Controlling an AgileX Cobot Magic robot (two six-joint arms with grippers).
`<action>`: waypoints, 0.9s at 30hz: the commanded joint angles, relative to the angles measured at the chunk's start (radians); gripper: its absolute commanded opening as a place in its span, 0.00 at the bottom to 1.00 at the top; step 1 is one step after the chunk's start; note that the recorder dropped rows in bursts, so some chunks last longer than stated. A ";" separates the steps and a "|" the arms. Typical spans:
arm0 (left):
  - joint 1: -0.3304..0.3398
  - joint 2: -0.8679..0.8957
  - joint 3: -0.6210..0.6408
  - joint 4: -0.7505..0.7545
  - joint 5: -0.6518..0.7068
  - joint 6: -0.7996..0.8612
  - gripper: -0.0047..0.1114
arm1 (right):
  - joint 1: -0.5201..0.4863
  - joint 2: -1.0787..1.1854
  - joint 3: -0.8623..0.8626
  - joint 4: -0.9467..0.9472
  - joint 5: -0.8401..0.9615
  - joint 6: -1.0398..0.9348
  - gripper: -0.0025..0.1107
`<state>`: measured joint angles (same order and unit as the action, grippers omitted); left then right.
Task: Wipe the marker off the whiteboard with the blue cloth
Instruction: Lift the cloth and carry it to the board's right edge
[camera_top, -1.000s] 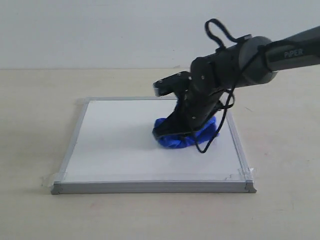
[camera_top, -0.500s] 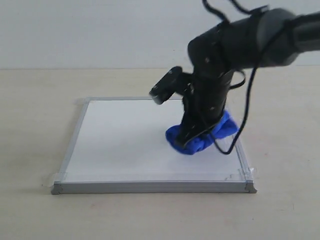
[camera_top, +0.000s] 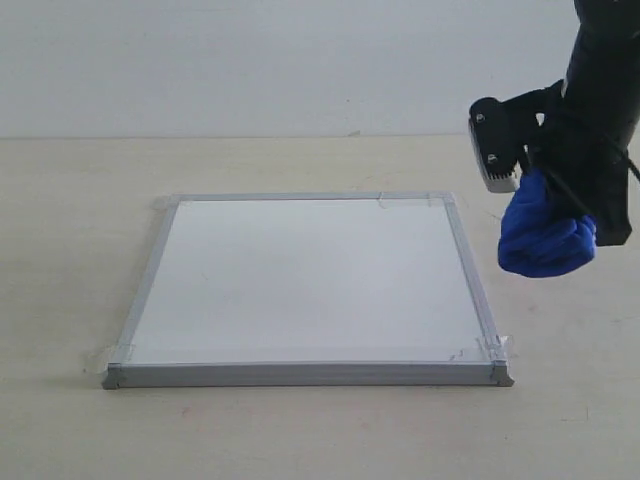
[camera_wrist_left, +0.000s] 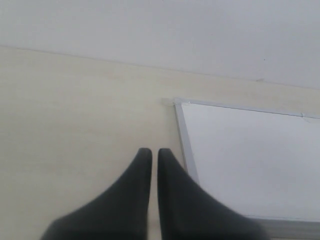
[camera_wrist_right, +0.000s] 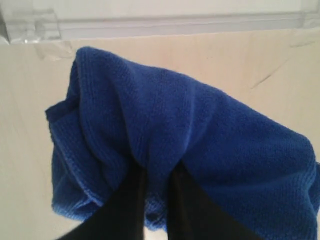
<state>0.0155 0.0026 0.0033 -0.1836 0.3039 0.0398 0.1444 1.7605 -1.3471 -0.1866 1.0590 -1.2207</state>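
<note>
The whiteboard (camera_top: 300, 280) lies flat on the table, and no red marker line shows on its white surface. My right gripper (camera_wrist_right: 156, 170) is shut on the blue cloth (camera_top: 543, 238), a bunched bundle that hangs in the air just past the board's right edge. In the right wrist view the blue cloth (camera_wrist_right: 190, 125) covers the fingertips, with the whiteboard's frame (camera_wrist_right: 175, 25) beyond it. My left gripper (camera_wrist_left: 151, 151) is shut on nothing and sits over bare table beside a corner of the whiteboard (camera_wrist_left: 250, 155). It is out of the exterior view.
Clear tape bits (camera_top: 480, 350) hold the board's corners to the beige table (camera_top: 80, 200). A pale wall (camera_top: 250, 60) rises behind the table. The right arm's black wrist (camera_top: 590, 130) stands above the cloth at the right edge of the view.
The right arm has lifted the blue cloth off the whiteboard and carried it right, past the board's right edge. The board now shows fully.
</note>
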 joint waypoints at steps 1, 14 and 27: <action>0.003 -0.003 -0.003 0.001 -0.015 0.006 0.08 | -0.026 0.050 -0.002 -0.009 -0.028 -0.143 0.02; 0.003 -0.003 -0.003 0.001 -0.015 0.006 0.08 | -0.026 0.172 -0.002 -0.022 -0.071 -0.416 0.02; 0.003 -0.003 -0.003 0.001 -0.015 0.006 0.08 | -0.026 0.246 0.000 0.007 -0.119 -0.442 0.02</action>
<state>0.0155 0.0026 0.0033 -0.1836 0.3039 0.0398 0.1267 1.9978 -1.3468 -0.2007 0.9466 -1.6489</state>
